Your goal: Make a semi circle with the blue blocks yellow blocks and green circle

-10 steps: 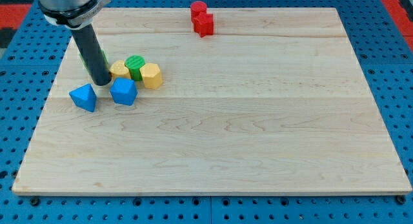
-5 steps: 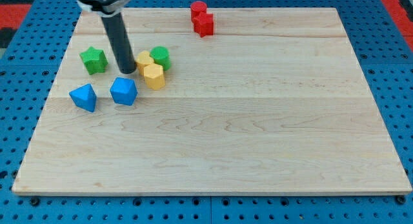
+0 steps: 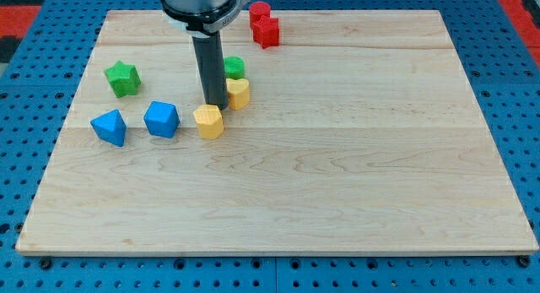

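The arm carries no gripper, so there is nothing to be apart or together; it ends in a dark rod whose tip (image 3: 215, 105) rests on the pale wooden bench (image 3: 337, 175) in the upper left-centre of the frame.

The tip sits wedged among three blocks: the lower yellow hexagonal block (image 3: 208, 122) just below it, the upper yellow heart-shaped block (image 3: 239, 93) just to its right, and the green round block (image 3: 234, 67) above that, partly hidden by the rod. Left of these lie the blue faceted block (image 3: 161, 119) and, further left, the blue wedge-shaped block (image 3: 110, 127). The green star block (image 3: 122, 78) and the two red blocks (image 3: 264, 24) at the top edge are not part of the task.

Judgement: the five pieces roughly form an open curve already. The step in hand looks like spacing the yellow and green pieces. Short nudges through each block's centre are advised, since off-centre contact would spin the yellow blocks and close the gaps.
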Tool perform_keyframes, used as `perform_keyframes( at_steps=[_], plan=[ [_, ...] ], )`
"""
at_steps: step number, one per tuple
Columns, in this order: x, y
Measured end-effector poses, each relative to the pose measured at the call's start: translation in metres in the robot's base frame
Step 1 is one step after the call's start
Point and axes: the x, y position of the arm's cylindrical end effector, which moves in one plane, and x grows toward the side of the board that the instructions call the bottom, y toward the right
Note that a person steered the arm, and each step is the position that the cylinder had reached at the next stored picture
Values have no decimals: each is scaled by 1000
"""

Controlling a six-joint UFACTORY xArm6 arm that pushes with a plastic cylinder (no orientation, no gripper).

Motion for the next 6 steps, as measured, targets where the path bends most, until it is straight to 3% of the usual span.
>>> perform_keyframes(
  at_steps=[2, 3, 5, 6],
  plan=[
    [14, -90],
    [-8, -125],
    [-51, -121],
    [-31, -151]
  ],
)
